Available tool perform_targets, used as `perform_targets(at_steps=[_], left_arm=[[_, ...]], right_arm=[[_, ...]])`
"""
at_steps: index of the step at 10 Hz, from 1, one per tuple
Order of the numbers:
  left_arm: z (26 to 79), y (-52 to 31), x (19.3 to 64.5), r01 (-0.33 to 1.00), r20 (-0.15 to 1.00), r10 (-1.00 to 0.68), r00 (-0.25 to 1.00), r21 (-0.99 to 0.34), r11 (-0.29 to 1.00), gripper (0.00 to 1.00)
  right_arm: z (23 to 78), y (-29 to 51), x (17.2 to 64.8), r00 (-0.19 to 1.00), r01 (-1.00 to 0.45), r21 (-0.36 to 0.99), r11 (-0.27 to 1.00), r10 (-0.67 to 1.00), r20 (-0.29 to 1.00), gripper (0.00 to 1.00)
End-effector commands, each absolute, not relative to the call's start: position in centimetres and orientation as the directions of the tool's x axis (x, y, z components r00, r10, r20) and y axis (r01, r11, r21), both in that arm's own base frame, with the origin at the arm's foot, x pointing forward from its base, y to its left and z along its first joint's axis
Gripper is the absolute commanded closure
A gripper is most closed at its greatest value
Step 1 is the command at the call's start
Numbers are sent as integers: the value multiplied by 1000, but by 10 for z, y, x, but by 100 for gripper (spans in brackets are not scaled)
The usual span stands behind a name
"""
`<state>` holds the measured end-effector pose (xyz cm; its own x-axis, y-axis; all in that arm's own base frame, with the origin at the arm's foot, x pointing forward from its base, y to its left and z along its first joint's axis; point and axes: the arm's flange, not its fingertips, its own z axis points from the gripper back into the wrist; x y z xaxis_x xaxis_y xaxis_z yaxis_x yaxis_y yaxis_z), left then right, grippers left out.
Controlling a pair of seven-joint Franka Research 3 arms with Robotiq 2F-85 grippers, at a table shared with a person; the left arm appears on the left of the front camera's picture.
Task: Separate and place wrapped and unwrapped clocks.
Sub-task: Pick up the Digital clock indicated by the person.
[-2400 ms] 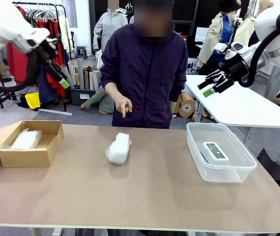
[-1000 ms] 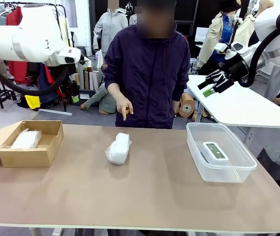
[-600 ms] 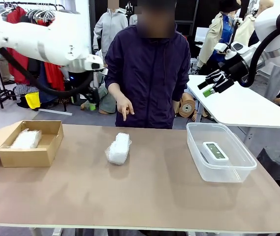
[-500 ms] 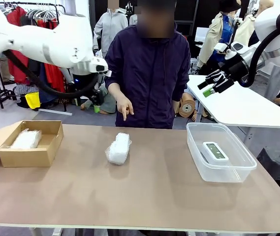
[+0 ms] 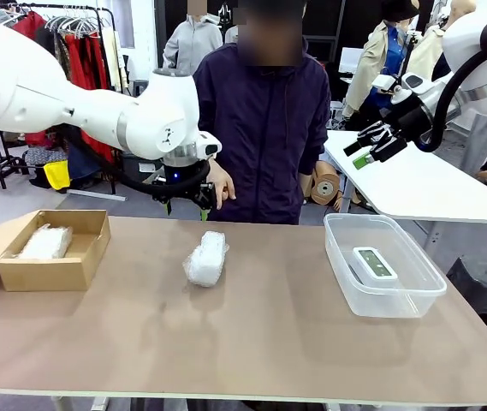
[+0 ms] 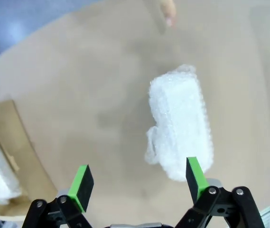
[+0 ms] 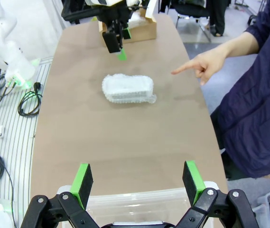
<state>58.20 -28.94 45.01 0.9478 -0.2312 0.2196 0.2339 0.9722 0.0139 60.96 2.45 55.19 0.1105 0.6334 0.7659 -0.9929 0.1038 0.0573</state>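
Wrapped clock on the table: a white bubble-wrapped bundle [image 5: 206,258] is lying on the bare brown table [image 5: 260,338] near the middle, well apart from both containers, long axis running roughly toward the person.
Wrapped clock in the box: a second white bundle [image 5: 44,242] is lying inside the open brown cardboard box [image 5: 42,276] at the robot's left end of the table.
Unwrapped clock: the white digital clock [image 5: 373,263] with the grey-green screen is lying face up on the floor of the clear plastic tub [image 5: 394,305] at the right end.
Left gripper: the left gripper [image 5: 186,205] is hanging over the table, pointing down, just to the left of and above the middle bundle and not touching it. In the left wrist view its green pads [image 6: 81,183] are standing wide apart with nothing between them, and the bundle is lying below, close to one pad.
Right gripper: the right gripper [image 5: 356,152] is hanging high above the right side, over the tub, fingers spread and gripping nothing. The right wrist view is looking down across the tub rim toward the middle bundle.
Person's hand: a hand [image 5: 218,186] in a dark sleeve is pointing its index finger down toward the middle bundle, just beside the left gripper.
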Motion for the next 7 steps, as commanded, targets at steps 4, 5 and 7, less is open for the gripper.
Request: perform_targets(at_steps=[4,5,7], left_arm=[[400,-307,562,161,163,-150,975,-58,985,0],[391,-307,561,172,139,-161,977,-70,983,0],[391,-305,565,219,183,-202,962,-78,973,0]], right_arm=[[554,25,607,105,-994,53,100,635,765,0],[554,25,607,105,-994,53,100,635,765,0],[554,25,607,105,-994,53,100,635,765,0]])
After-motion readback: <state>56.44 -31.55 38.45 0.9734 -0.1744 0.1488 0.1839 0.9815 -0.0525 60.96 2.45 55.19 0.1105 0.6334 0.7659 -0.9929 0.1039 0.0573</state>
